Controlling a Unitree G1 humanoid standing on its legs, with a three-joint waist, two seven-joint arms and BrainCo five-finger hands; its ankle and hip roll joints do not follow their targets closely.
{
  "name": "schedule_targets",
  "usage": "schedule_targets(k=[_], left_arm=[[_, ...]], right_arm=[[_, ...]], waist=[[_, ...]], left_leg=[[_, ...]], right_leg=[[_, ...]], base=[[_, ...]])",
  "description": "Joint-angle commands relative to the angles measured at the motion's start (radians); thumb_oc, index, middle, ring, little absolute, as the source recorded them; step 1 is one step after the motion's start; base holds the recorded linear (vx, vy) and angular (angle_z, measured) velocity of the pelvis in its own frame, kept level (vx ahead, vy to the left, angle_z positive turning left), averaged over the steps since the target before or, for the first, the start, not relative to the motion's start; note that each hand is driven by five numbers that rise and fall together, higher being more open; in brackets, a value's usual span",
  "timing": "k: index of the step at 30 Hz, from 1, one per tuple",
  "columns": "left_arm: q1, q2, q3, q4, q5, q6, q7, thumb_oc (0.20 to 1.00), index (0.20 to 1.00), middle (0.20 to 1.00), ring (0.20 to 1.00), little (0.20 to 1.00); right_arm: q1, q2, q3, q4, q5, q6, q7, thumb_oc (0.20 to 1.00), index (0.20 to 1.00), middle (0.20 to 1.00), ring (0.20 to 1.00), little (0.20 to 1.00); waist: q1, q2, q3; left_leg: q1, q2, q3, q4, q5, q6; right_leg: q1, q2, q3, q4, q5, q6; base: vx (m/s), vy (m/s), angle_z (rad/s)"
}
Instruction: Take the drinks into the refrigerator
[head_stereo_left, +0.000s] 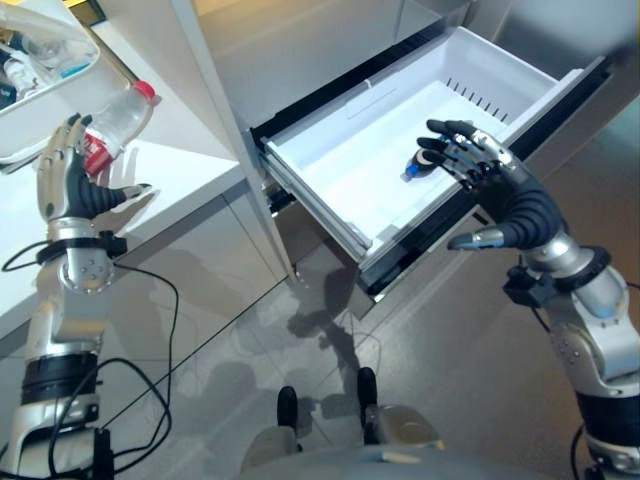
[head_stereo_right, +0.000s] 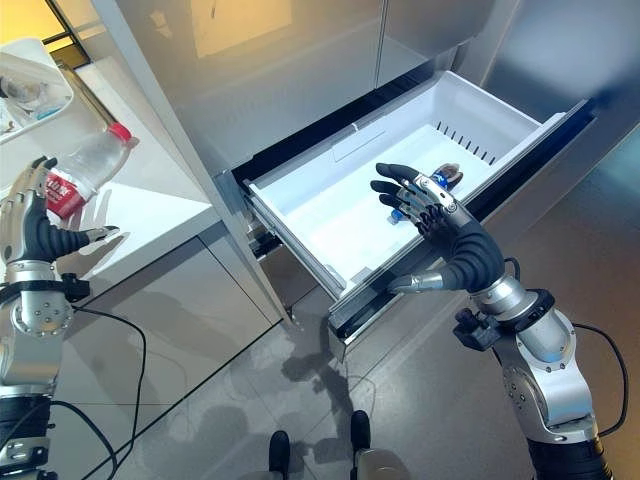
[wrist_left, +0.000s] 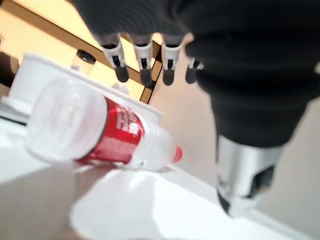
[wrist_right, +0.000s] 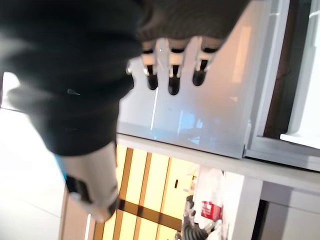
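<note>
A clear plastic bottle (head_stereo_left: 118, 125) with a red label and a red cap lies tilted on the white counter (head_stereo_left: 180, 170). My left hand (head_stereo_left: 75, 185) is open at the bottle's base, thumb spread to the side. In the left wrist view the bottle (wrist_left: 95, 130) lies just past the straight fingers (wrist_left: 142, 60); I cannot tell if they touch it. My right hand (head_stereo_right: 440, 225) hovers open over the pulled-out white refrigerator drawer (head_stereo_left: 340, 170). A small bottle with a blue cap (head_stereo_left: 412, 170) lies in the drawer, partly hidden behind that hand.
A white tray (head_stereo_left: 45, 90) with several items stands on the counter at the far left. Steel refrigerator doors (head_stereo_left: 300, 60) rise above the drawer. The drawer's front edge (head_stereo_right: 370, 295) juts out over the grey floor.
</note>
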Motion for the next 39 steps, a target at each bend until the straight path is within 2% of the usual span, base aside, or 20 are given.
schedule_targets(k=[1, 6, 13, 39], left_arm=[[-0.017, 0.085, 0.078, 0.06, 0.049, -0.001, 0.044, 1.0, 1.0, 1.0, 1.0, 1.0], [0.032, 0.103, 0.116, 0.074, 0.081, 0.015, 0.036, 1.0, 1.0, 1.0, 1.0, 1.0], [0.032, 0.135, 0.118, 0.095, 0.103, 0.029, 0.018, 1.0, 1.0, 1.0, 1.0, 1.0], [-0.114, 0.196, 0.024, 0.177, 0.037, 0.043, -0.06, 1.0, 1.0, 1.0, 1.0, 1.0]], right_arm=[[-0.021, -0.012, -0.029, -0.06, 0.038, -0.025, 0.006, 1.0, 1.0, 1.0, 1.0, 1.0], [0.002, -0.009, -0.04, -0.064, 0.044, -0.018, 0.021, 1.0, 1.0, 1.0, 1.0, 1.0], [0.013, -0.01, -0.044, -0.063, 0.053, -0.008, 0.029, 1.0, 1.0, 1.0, 1.0, 1.0], [0.02, -0.02, -0.022, -0.078, 0.067, 0.038, 0.062, 1.0, 1.0, 1.0, 1.0, 1.0]], waist=[[-0.005, -0.024, -0.032], [-0.002, -0.023, -0.034], [-0.005, -0.026, -0.037], [-0.025, -0.019, -0.042]], left_leg=[[0.065, -0.008, 0.01, 0.029, -0.114, 0.038], [0.068, -0.007, 0.011, 0.028, -0.115, 0.036], [0.071, -0.006, 0.009, 0.026, -0.116, 0.035], [0.081, 0.001, 0.013, 0.015, -0.116, 0.029]], right_leg=[[-0.009, -0.004, -0.009, 0.213, -0.244, 0.022], [-0.004, -0.001, -0.009, 0.209, -0.248, 0.021], [0.0, 0.001, -0.008, 0.204, -0.248, 0.022], [-0.007, 0.006, 0.0, 0.206, -0.252, 0.023]], base=[[0.0, 0.0, 0.0], [0.0, 0.0, 0.0], [0.0, 0.0, 0.0], [0.0, -0.002, -0.01]])
